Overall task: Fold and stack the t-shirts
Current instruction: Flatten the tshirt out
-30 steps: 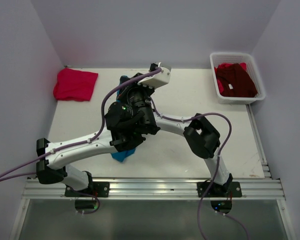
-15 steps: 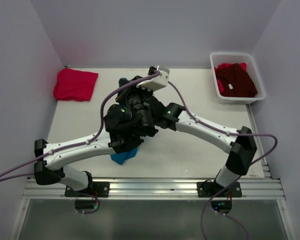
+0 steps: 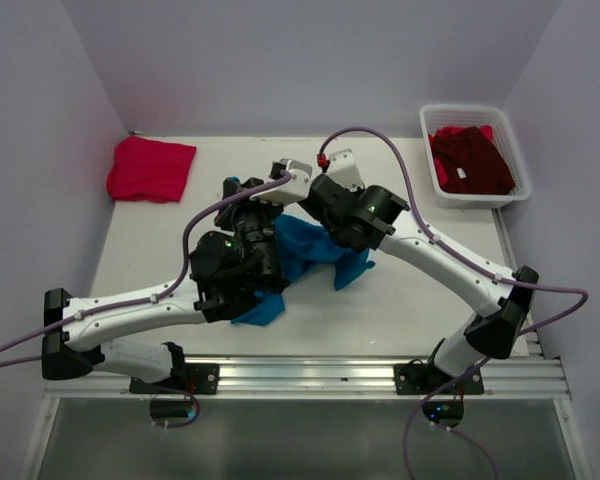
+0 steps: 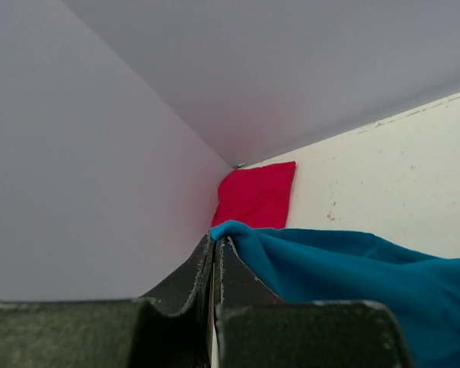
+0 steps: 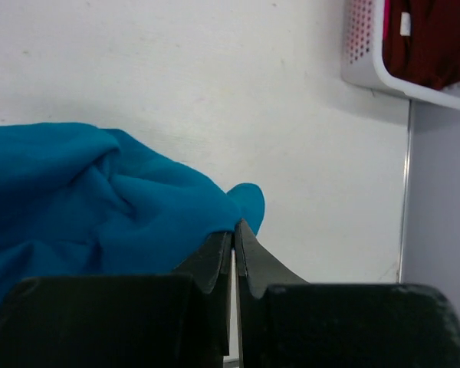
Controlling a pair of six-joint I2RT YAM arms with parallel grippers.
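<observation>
The teal-blue t-shirt hangs bunched between my two grippers at the table's middle. My left gripper is shut on one edge of it; in the top view it sits at the shirt's left. My right gripper is shut on another edge; in the top view it is mostly hidden under its wrist. The pinkish-red t-shirt lies folded in the far left corner. The dark maroon t-shirt lies in the basket.
The white mesh basket stands at the far right corner, and shows in the right wrist view. Walls close the table on the left, back and right. A metal rail runs along the near edge.
The right arm has stretched out to the right and its wrist has moved right. The left wrist has shifted left and nearer. The teal-blue shirt is now bunched between the grippers.
</observation>
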